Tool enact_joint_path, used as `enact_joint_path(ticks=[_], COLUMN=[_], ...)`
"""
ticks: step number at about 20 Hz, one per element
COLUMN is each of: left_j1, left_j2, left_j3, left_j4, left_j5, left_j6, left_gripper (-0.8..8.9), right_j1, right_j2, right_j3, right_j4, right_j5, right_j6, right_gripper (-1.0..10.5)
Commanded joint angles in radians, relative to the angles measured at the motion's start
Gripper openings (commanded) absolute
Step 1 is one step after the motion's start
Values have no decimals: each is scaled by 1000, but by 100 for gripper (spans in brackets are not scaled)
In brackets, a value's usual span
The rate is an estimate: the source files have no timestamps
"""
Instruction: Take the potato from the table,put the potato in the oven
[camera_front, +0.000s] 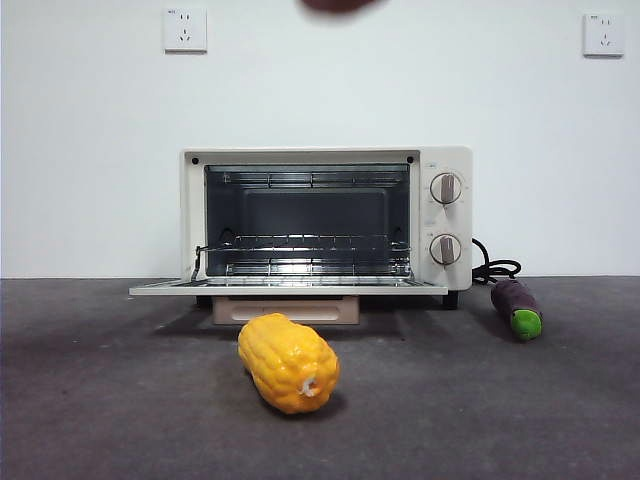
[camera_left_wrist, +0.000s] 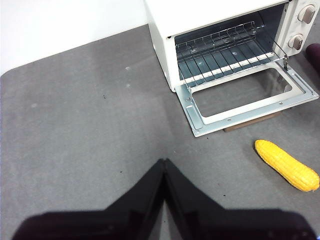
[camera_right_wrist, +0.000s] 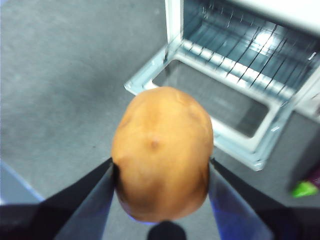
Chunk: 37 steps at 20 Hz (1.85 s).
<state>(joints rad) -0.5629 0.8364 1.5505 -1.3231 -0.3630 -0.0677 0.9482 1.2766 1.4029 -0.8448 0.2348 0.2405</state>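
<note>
Potato (camera_right_wrist: 161, 152) pinched in right gripper (camera_right_wrist: 161, 172), aloft | oven (camera_front: 325, 222) door down | left gripper (camera_left_wrist: 164, 162) pressed together over table (camera_left_wrist: 90, 130)

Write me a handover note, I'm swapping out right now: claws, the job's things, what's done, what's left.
Right claw: shut on the potato, held up in the air in front of the oven.
Left claw: shut, holding nothing, waiting above the table.
Oven: door folded down flat, rack bare.
Corn and eggplant lie on the table, not part of the job.
Done: potato picked up.
Left: carry it in, set it on the rack, let go.
</note>
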Motion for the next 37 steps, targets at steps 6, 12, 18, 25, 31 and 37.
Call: enact_joint_path(ticks=[6,12,18,25,31,37], left_j1=[3,3,3,3,3,3], left_j2=[0,2,8,54,86,111], left_j3=[1,1,1,1,1,1], left_j4=[5,5,5,5,5,5], left_j5=[-3,-3,-3,-3,-3,-4], left_j6=[12,12,11,11,11,12], left_gripper=[-6,-6,-6,-6,-6,-6], right_j1=[-139,-268,-330,-361,-365,-373], right_j2=[151,346,457,619,779,860], right_j3=[-354,-332,-256,-92,67,138], right_j4=[597,864,982,979,975,970], right_j5=[-3,-73,-95,-117,-116,-115], right_j6=[100,60,12,-7,-5,3], right_gripper=[126,126,126,126,126,129])
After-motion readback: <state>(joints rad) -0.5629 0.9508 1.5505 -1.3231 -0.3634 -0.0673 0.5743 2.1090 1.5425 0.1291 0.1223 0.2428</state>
